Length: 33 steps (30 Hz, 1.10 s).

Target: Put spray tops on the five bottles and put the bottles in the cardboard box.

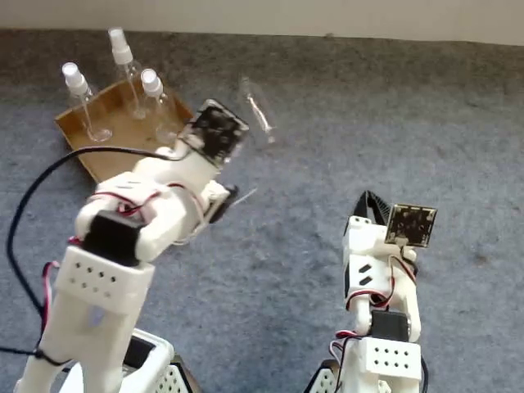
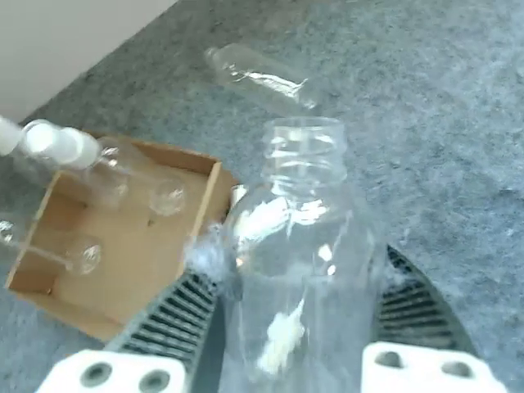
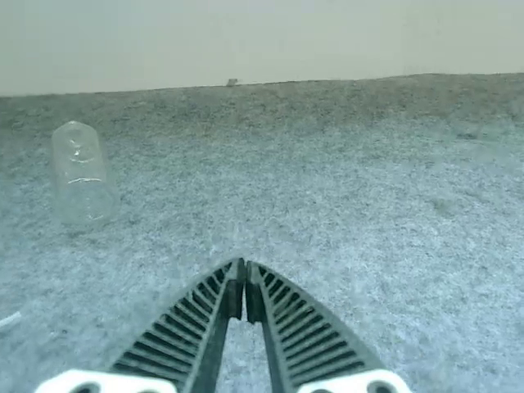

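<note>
Fig. legend, seen from above and behind the arms. Grey carpet (image 1: pixel 327 270) is the work surface, w/ a pale wall (image 3: pixel 246 33) behind.

(a) Cardboard box (image 1: pixel 110 123) sits at the far left corner. Three capped bottles (image 1: pixel 127 74) stand upright in it, close together.

(b) Left gripper (image 2: pixel 295 286) is clenched round a clear held bottle (image 2: pixel 299 205), one ribbed finger on each side of the body. The neck is open, w/ no spray top on it. It hangs just beside the box's near wall.

(c) Lying bottle (image 1: pixel 258 110) is on its side on the carpet beyond the box and apart from it. It looks uncapped too.

(d) Right gripper (image 3: pixel 244 295) is pressed shut on nothing, tips touching, low over bare carpet and well apart from the rest.

Risks, as I judge them:
- The held bottle is very near the box, so it could go in w/o a top. That would skip a step.
- The wall is smooth and clear, so the bottle may slip or twist in the grip. Too hard a squeeze may dent it.
- The capped bottles are tall and narrow. A swing of the arm or the held bottle over the box could topple them.
- The lying bottle is round and may roll at a nudge, spoiling the approach.
</note>
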Motion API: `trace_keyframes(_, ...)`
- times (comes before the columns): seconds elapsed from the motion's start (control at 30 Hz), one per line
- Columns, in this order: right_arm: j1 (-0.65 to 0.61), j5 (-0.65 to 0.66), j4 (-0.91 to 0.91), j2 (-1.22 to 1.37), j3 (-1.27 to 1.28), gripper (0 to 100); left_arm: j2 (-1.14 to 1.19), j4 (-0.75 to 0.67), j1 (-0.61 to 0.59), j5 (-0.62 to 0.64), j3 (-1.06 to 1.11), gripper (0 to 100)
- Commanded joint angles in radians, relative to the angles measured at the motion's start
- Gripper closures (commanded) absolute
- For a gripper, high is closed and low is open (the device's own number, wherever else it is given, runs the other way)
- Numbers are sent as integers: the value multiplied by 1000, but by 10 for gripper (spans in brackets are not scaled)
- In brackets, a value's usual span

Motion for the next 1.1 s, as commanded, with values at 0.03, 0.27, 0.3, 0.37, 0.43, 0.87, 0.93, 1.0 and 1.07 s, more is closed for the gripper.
trace_keyframes(0.03,-111,106,59,2,124,988,-125,28,-177,-2,42,916)
trace_keyframes(0.27,-335,180,317,10,-77,988,-354,20,-409,-2,259,915)
trace_keyframes(0.3,-364,184,375,10,-127,988,-386,20,-441,-2,286,915)
trace_keyframes(0.37,-421,186,492,12,-234,988,-441,20,-507,-2,335,915)
trace_keyframes(0.43,-475,187,584,13,-332,988,-484,20,-565,-2,371,915)
trace_keyframes(0.87,-578,347,763,484,-754,924,-512,-15,-797,-2,433,915)
trace_keyframes(0.93,-593,399,763,542,-789,924,-512,-14,-832,-2,443,915)
trace_keyframes(1.0,-628,453,763,598,-812,924,-519,-31,-852,-2,478,915)
trace_keyframes(1.07,-680,499,763,654,-817,924,-519,-69,-857,-2,530,915)
